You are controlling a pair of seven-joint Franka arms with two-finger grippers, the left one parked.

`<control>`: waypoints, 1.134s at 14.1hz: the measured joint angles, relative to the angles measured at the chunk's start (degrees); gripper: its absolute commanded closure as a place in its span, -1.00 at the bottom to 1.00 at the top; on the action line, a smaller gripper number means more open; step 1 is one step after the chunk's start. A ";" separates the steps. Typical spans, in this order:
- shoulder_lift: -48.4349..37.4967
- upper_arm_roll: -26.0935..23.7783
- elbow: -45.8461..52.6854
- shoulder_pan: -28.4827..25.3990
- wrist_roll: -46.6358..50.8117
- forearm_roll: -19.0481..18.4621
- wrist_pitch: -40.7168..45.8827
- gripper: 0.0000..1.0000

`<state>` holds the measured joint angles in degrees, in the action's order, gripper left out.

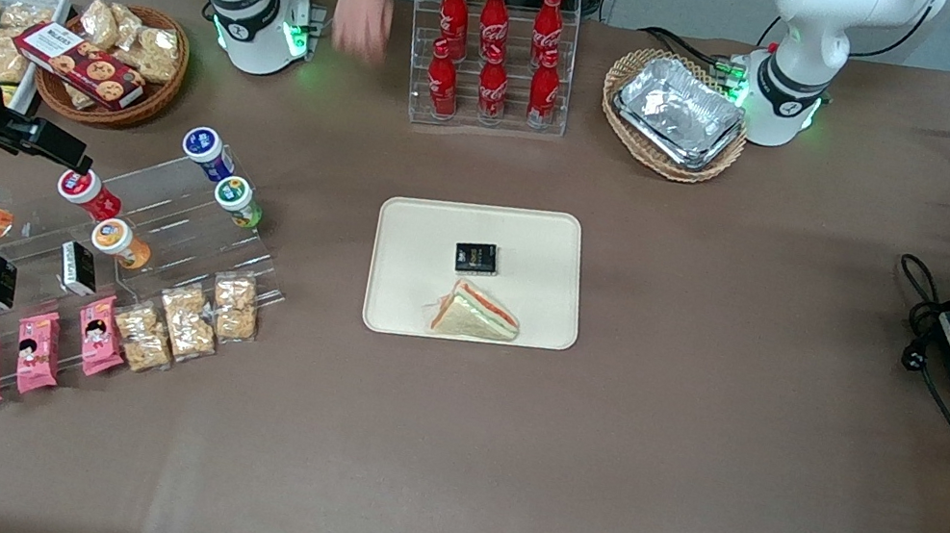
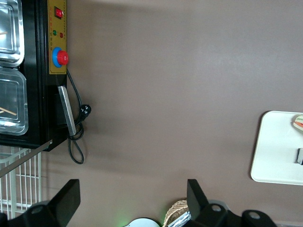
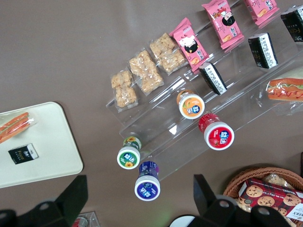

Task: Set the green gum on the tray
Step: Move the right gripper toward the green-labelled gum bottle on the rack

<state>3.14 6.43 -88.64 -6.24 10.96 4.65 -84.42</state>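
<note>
Front view: green gum [image 1: 238, 199] lies on clear stepped rack [image 1: 179, 229], beside blue-lidded bottle [image 1: 207, 151], well apart from tray [image 1: 537, 248] holding sandwich [image 1: 474, 315]. Gripper [image 3: 137, 203] hovers above rack, jaws spread, nothing held.

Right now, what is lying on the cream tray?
On the tray lie a small black packet and a wrapped sandwich. What is under them is covered. The green gum is on the clear rack; the gripper hovers above the rack.
</note>
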 measured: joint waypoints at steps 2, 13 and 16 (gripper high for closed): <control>0.00 0.00 0.00 0.00 0.00 0.00 0.00 -0.99; -5.45 -0.73 -6.35 -0.43 -0.48 -0.02 0.42 -0.99; -12.53 -1.12 -18.89 -2.85 -0.48 -0.01 -8.29 -0.99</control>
<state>-9.39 5.32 -107.53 -9.09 10.48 4.64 -92.72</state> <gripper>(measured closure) 0.004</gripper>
